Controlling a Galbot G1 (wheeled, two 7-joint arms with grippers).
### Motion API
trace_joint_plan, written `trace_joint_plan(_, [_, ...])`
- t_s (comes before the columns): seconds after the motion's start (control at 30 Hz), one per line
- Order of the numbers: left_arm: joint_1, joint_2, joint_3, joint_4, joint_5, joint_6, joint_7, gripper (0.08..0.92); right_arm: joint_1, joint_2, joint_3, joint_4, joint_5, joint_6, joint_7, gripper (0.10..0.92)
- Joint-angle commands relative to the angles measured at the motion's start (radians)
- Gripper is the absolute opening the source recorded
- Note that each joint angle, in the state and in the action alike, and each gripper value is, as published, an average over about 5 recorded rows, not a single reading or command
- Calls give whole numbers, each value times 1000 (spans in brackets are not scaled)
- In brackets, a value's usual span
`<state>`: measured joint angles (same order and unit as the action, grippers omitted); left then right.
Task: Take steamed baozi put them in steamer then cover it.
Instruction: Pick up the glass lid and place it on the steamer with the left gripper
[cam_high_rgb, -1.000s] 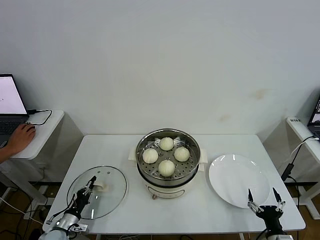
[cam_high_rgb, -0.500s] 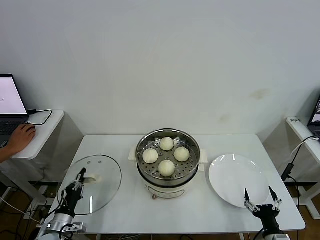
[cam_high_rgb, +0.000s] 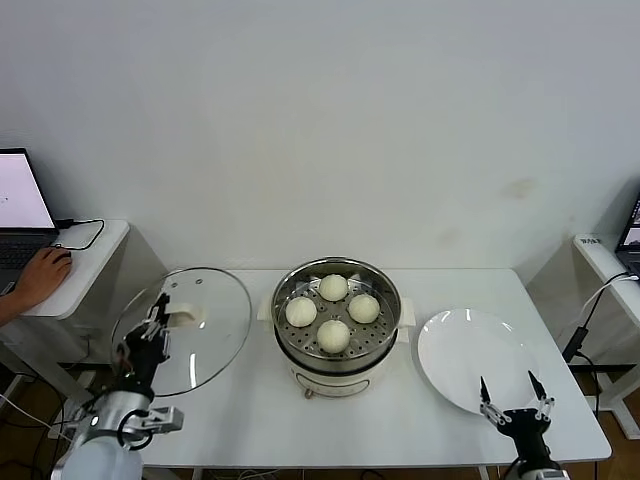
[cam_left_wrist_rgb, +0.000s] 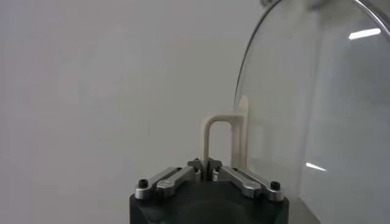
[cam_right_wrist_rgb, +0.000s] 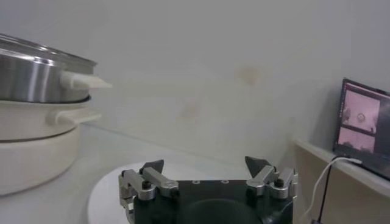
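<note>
Four steamed baozi (cam_high_rgb: 333, 310) sit on the perforated tray inside the steamer (cam_high_rgb: 337, 370) at mid-table, uncovered. Your left gripper (cam_high_rgb: 156, 324) is clamped tight on the cream handle of the cover (cam_high_rgb: 205, 340), which hangs lifted and tilted over the table's left end, well clear of the steamer. Your right gripper (cam_high_rgb: 510, 398) waits with fingers spread wide, holding nothing, at the near edge of the white plate (cam_high_rgb: 470, 355).

The white table (cam_high_rgb: 240, 400) carries the steamer (cam_high_rgb: 336, 345) at its centre and a white plate (cam_high_rgb: 475, 358) toward its right edge.
</note>
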<state>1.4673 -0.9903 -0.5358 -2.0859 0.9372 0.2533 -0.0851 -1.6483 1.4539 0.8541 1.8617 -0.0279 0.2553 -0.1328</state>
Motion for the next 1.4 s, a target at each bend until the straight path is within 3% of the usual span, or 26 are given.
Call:
trace_joint_plan(0.03, [-307, 146, 370, -37, -46, 202, 107, 133, 5, 16, -13, 0, -47, 0, 15, 823])
trace_joint_plan(0.13, [-416, 113, 463, 0, -16, 249, 136, 133, 13, 25, -17, -10, -81, 1, 30, 823])
trace_joint_plan(0.3, [-539, -2, 571, 41, 66, 325, 187, 133, 25, 32, -27, -27, -121, 1, 52, 823])
trace_joint_plan(0.6, [-588, -182, 641, 93, 358, 350, 344, 133, 42, 39, -45, -41, -148, -8, 69, 823])
trace_joint_plan(0.83, [-596, -343, 675, 170, 475, 349, 376, 133, 47, 43, -52, -47, -162, -9, 78, 822])
trace_joint_plan(1.4, [-592, -461, 684, 313, 540, 342, 381, 133, 52, 41, -65, -61, -171, -7, 84, 823])
